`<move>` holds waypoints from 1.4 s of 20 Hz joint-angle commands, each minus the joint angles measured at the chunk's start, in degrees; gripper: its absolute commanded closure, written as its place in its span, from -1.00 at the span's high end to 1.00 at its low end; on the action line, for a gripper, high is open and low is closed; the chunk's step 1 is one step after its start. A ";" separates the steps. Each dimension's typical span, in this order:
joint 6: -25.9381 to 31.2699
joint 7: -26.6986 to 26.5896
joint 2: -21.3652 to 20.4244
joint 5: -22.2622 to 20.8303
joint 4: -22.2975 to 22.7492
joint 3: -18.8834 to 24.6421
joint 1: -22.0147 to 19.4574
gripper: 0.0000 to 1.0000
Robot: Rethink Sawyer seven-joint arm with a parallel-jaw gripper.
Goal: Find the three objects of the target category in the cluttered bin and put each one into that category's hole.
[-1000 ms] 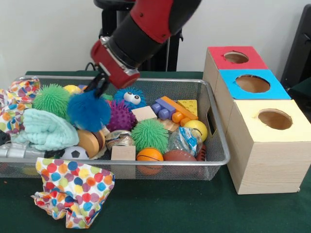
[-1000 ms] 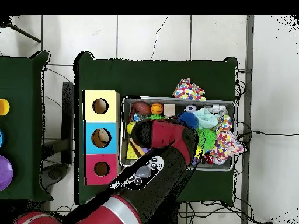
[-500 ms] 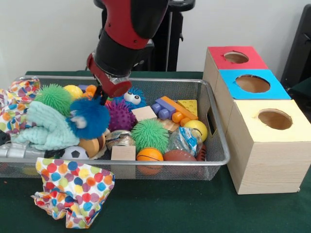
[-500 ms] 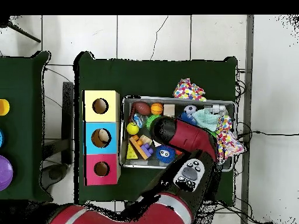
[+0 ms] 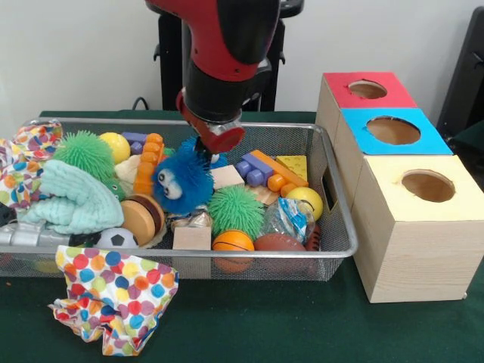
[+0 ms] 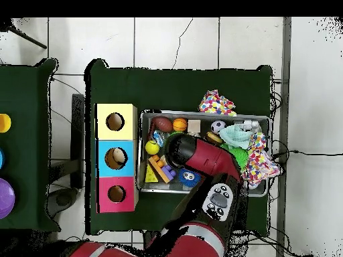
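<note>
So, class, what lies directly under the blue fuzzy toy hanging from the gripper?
The blue fuzzy toy hangs over the bin, with a wooden block and a green spiky ball below and beside it. Whatever lies directly behind it is covered.

Wire bin packed edge to edge, little bare floor showing. Hand hangs over bin middle, closed on blue fuzzy toy held above clutter. Just beside toy: green spiky ball, wooden block, orange bead stack. Left end blocked by mint cloth and patterned cloth draped over rim. Three boxes stand right of bin, touching its wall; their holes open, nothing above them. Spotted cloth on bench in front of bin; bench otherwise free there.
</note>
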 commanded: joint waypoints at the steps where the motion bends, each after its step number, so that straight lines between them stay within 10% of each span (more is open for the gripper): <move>1: 6.16 8.82 -1.33 3.47 4.92 8.37 -0.08 -1.00; 12: 5.59 12.40 -2.12 6.00 7.78 8.34 1.37 -1.00; 19: 13.92 19.00 -3.84 6.24 7.65 1.46 7.31 -1.00; 28: 12.04 13.33 -3.33 -0.43 2.94 -10.27 11.83 -1.00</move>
